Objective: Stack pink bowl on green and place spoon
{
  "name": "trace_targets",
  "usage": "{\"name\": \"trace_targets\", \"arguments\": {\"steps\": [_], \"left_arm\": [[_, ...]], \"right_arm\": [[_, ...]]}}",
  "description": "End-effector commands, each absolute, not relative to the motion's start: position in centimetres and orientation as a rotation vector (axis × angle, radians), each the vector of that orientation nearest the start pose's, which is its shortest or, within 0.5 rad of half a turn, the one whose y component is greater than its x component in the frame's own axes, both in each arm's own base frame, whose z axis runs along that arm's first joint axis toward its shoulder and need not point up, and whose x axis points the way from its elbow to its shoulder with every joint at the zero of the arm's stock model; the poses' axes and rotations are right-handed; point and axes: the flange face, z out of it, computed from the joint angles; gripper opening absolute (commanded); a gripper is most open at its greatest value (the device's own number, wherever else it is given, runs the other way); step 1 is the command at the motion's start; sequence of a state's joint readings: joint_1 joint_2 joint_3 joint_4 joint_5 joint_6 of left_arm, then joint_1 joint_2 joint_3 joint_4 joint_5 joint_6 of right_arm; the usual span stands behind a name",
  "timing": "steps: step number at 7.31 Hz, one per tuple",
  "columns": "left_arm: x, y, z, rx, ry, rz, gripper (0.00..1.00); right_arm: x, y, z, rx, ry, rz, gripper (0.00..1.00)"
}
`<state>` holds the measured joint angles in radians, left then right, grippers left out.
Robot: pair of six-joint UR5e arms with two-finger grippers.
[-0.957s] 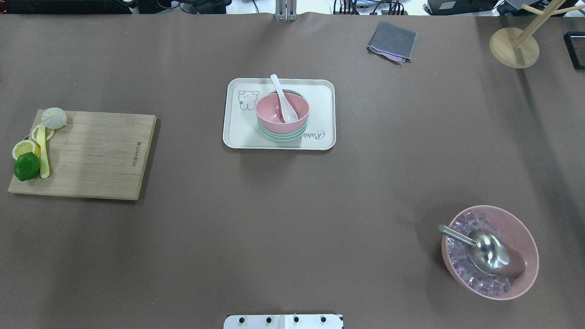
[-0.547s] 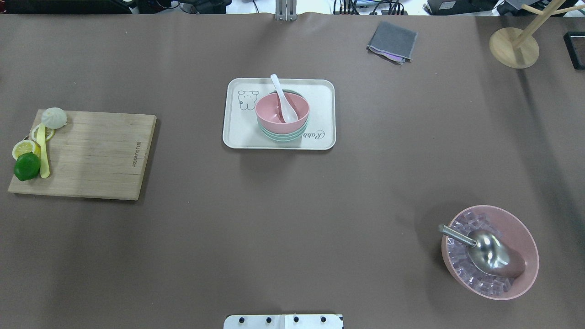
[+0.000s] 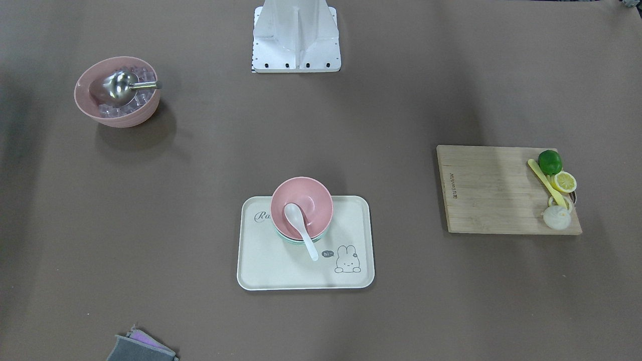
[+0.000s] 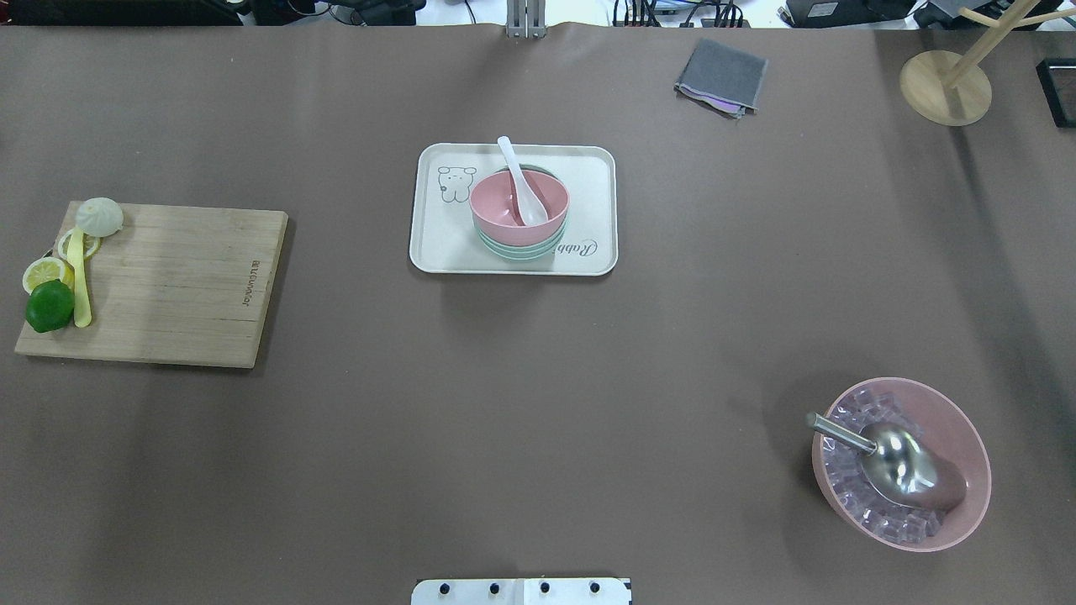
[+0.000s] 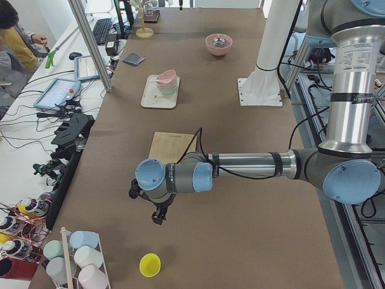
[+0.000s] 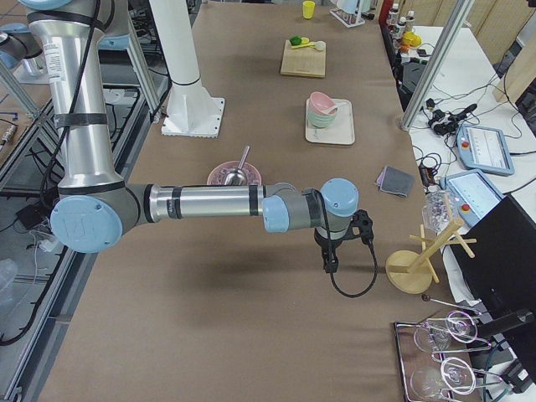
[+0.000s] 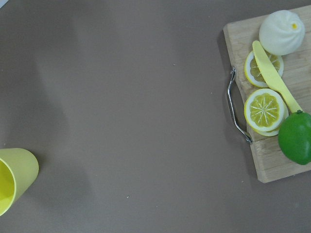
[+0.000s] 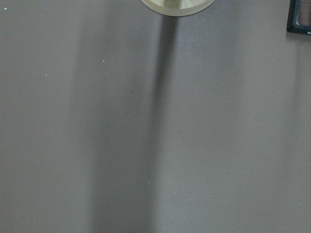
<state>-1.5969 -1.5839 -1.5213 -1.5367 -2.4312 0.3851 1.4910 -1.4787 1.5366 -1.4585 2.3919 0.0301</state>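
Note:
The pink bowl (image 4: 538, 217) sits nested in the green bowl (image 4: 521, 250) on the cream tray (image 4: 437, 244) at the table's far middle. The white spoon (image 4: 521, 189) rests in the pink bowl, its handle over the rim. The front-facing view shows the pink bowl (image 3: 311, 200), the spoon (image 3: 301, 225) and the tray (image 3: 271, 265) the same way. My left gripper (image 5: 157, 214) hangs over the table's left end, far from the tray. My right gripper (image 6: 328, 266) hangs over the right end. I cannot tell whether either is open or shut.
A wooden cutting board (image 4: 168, 286) with lime, lemon slices, bun and yellow knife lies at the left. A large pink bowl (image 4: 967, 470) of ice cubes with a metal scoop stands front right. A grey cloth (image 4: 723, 76) and wooden stand (image 4: 946, 84) are far right. A yellow cup (image 5: 150, 264) stands near the left gripper.

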Motion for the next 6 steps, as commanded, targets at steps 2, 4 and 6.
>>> {"name": "trace_targets", "arguments": {"steps": [2, 4, 6], "left_arm": [[-7.2, -49.3, 66.9, 0.119, 0.852, 0.296, 0.98], [-7.4, -47.6, 65.0, 0.154, 0.843, 0.309, 0.98], [-7.4, -47.5, 65.2, 0.154, 0.843, 0.308, 0.98]], "right_arm": [[2.2, -52.9, 61.1, 0.116, -0.844, -0.107, 1.0], [2.3, -51.4, 61.8, 0.111, -0.858, -0.106, 1.0], [2.3, -51.7, 61.6, 0.119, -0.849, -0.108, 1.0]]}}
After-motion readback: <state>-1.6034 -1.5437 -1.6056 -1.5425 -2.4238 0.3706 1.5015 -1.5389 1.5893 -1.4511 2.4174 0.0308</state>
